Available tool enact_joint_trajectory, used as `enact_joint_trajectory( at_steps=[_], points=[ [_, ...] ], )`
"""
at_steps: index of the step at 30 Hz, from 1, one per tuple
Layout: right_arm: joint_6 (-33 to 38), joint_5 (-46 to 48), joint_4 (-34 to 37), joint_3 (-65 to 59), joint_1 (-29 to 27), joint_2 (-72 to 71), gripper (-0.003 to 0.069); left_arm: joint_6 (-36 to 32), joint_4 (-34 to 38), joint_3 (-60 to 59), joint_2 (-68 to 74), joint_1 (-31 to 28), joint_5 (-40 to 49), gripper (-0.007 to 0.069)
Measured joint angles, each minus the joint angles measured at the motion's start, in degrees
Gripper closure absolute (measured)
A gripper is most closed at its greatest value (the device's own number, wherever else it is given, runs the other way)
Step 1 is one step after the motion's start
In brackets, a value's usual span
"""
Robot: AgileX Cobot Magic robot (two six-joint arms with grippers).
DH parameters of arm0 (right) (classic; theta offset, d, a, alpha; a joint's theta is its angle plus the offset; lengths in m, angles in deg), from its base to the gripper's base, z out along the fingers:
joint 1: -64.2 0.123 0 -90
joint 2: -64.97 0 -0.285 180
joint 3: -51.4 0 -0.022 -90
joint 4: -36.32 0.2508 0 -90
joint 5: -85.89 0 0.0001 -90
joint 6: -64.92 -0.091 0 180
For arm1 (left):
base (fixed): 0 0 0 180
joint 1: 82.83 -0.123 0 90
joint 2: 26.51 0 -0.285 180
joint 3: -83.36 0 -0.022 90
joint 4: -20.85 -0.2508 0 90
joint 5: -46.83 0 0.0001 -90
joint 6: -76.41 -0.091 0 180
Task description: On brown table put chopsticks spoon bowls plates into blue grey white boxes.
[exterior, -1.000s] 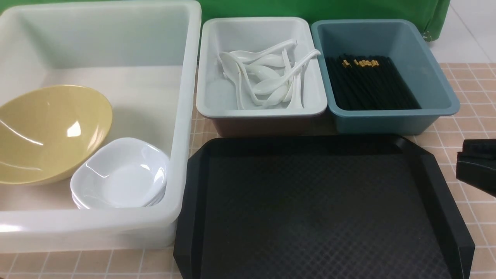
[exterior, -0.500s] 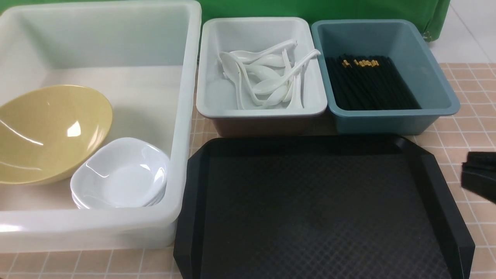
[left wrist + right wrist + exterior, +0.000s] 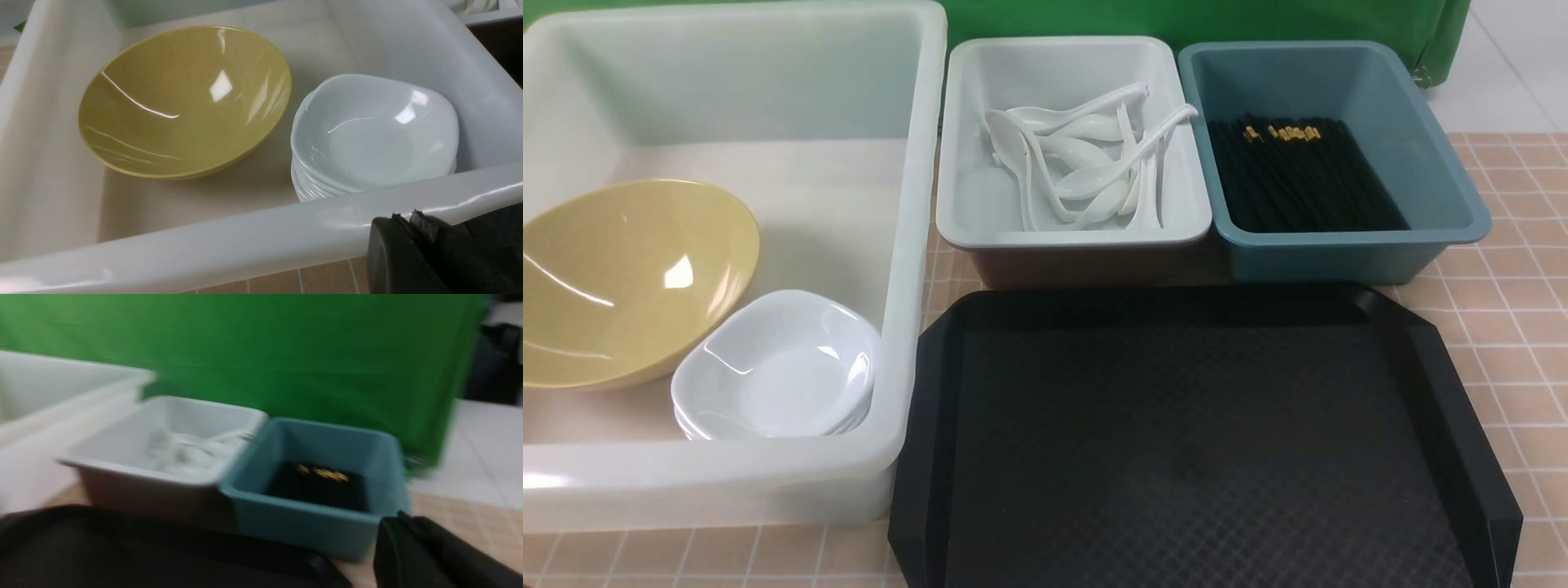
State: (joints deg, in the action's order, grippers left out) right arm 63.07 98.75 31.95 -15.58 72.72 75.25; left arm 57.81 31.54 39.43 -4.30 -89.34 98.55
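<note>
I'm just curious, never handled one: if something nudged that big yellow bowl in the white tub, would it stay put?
Probably not. The yellow bowl already sits tilted on its narrow conical base, so a nudge would likely rock it. Its glossy surface, showing bright highlights, suggests it could slip in a grip. It looks rigid, and a slide might knock the stacked white dishes right beside it.

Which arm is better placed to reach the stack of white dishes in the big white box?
Left, probably. The left gripper sits just outside the white box, at its near rim, close to the dishes. The right gripper is over by the blue box, farther away.
</note>
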Motion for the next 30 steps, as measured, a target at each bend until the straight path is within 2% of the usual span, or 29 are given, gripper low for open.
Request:
enact_joint_trajectory(
  at_steps=[1,3,6,12,30],
  points=[
    [-1.3,0.8,0.0,-2.8,-4.3,-2.2,0.0624,0.0,0.0,0.0,0.0,0.0,0.0,0.0623],
    [-2.2,2.5,0.0,-5.9,-9.0,-3.0,0.0624,0.0,0.0,0.0,0.0,0.0,0.0,0.0623],
    [-3.0,3.4,0.0,-9.8,-12.8,-3.1,0.0624,0.0,0.0,0.0,0.0,0.0,0.2,0.0623],
    [-5.5,3.8,-0.3,-11.8,-11.9,-3.2,0.0624,0.0,0.0,0.0,0.0,0.0,0.2,0.0623],
    [-5.9,4.9,-1.0,-11.8,-10.7,-3.2,0.0622,0.1,0.2,0.0,0.0,0.0,0.2,0.0623]
  ],
)
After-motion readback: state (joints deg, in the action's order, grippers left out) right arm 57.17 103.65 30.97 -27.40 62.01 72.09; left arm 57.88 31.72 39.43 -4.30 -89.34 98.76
